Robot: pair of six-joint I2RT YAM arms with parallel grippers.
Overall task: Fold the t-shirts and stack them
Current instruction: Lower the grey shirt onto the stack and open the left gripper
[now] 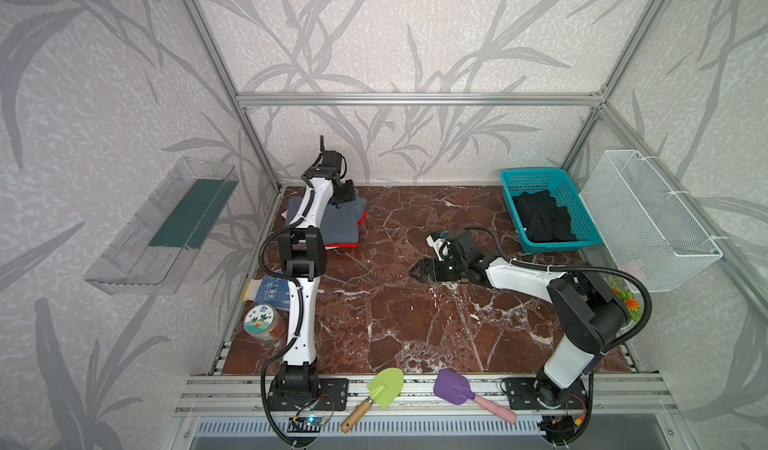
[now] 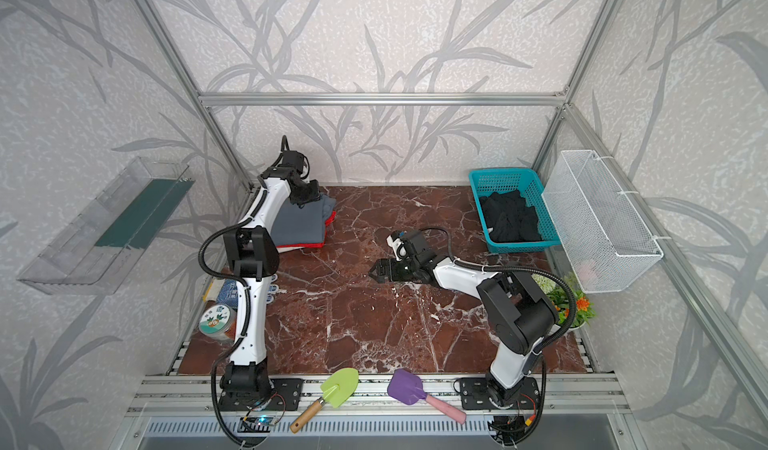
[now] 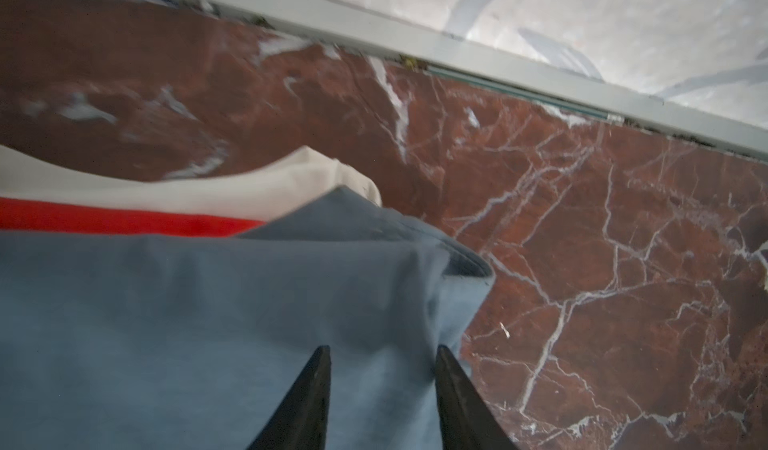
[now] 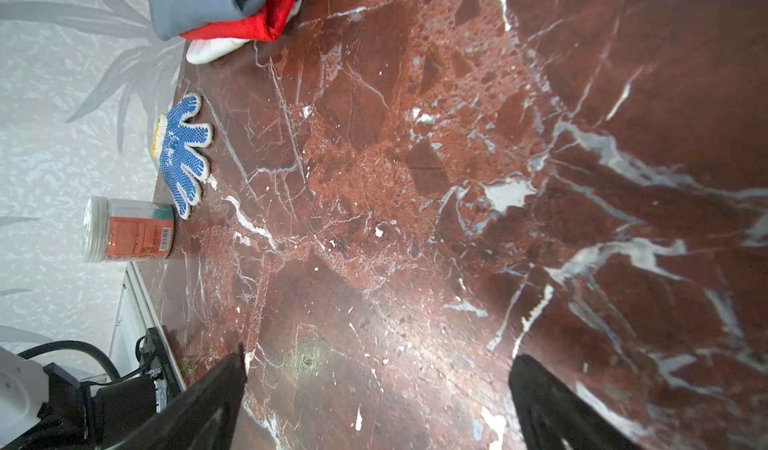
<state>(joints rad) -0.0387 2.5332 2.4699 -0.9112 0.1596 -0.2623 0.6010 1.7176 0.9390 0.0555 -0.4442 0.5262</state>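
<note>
On the red-brown marble tabletop [image 1: 415, 323], veined with white, a pile of folded cloth lies at the far left corner. The slate grey-blue t-shirt [image 1: 338, 223] is on top, the bright red t-shirt [image 3: 104, 219] shows as an edge under it, and a folded white cloth [image 3: 208, 190] lies lowest, touching the table. At the far right corner stands a teal plastic lattice basket [image 1: 532, 172], and the black t-shirt [image 1: 544, 219] lies crumpled inside it.

The left gripper [image 3: 383, 352] is over the far part of the grey-blue shirt, near its hemmed corner. Its dark pointed fingers [image 3: 316, 385] stand a narrow way apart with the cloth seen between them; whether they pinch a fold cannot be told. The right gripper [image 4: 379, 354] is low over bare marble near the middle of the table, its jaws spread wide and holding nothing.

By the left edge lie a blue-and-white dotted work glove [image 4: 183, 149] and, just beside it, a clear lidded jar [image 4: 129, 230].
</note>
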